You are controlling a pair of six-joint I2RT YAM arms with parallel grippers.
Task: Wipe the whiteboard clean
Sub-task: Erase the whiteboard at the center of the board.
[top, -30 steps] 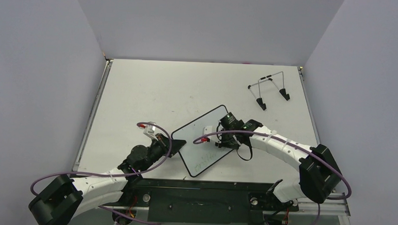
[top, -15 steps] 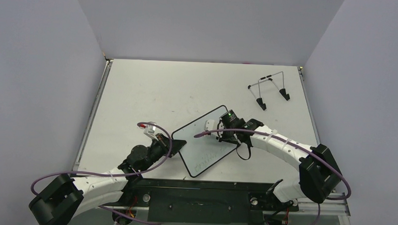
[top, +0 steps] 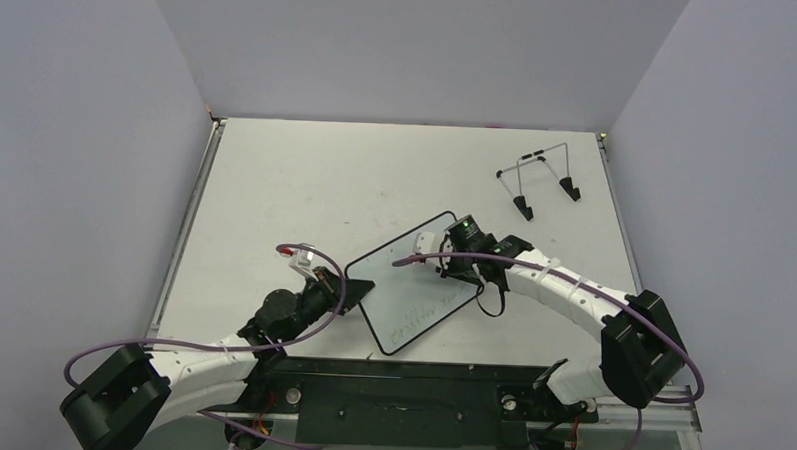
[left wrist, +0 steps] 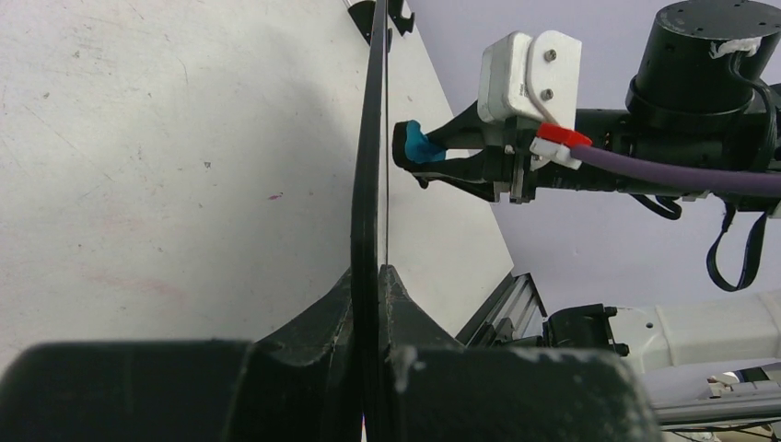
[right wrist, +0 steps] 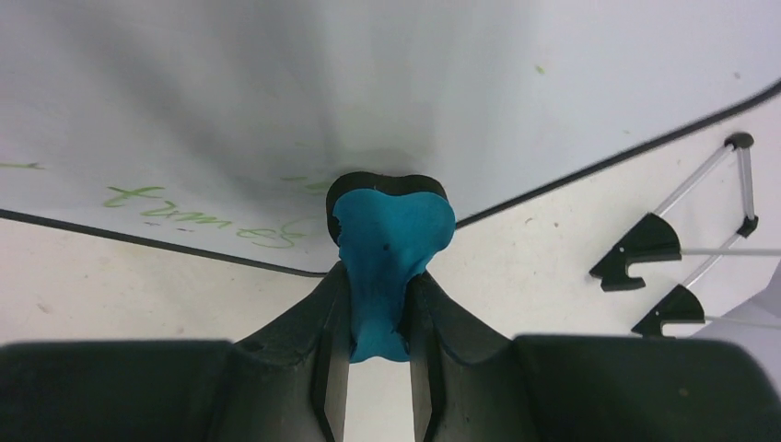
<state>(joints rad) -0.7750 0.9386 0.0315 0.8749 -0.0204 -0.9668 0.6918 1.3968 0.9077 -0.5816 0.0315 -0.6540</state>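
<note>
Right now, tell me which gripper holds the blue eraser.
The right gripper: it pinches the blue eraser by its narrow end, while the left gripper clamps the edge of the whiteboard instead.

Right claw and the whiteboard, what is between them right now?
The blue eraser, pinched in the right claw with its head pointed at the whiteboard. The right wrist view shows it head-on, and the left wrist view shows it from the side.

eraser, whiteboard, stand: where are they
eraser (right wrist: 391,230), right wrist view, on its blue head
whiteboard (top: 407,297), top view, middle of the white face
stand (top: 522,205), top view, nearer black foot
</note>
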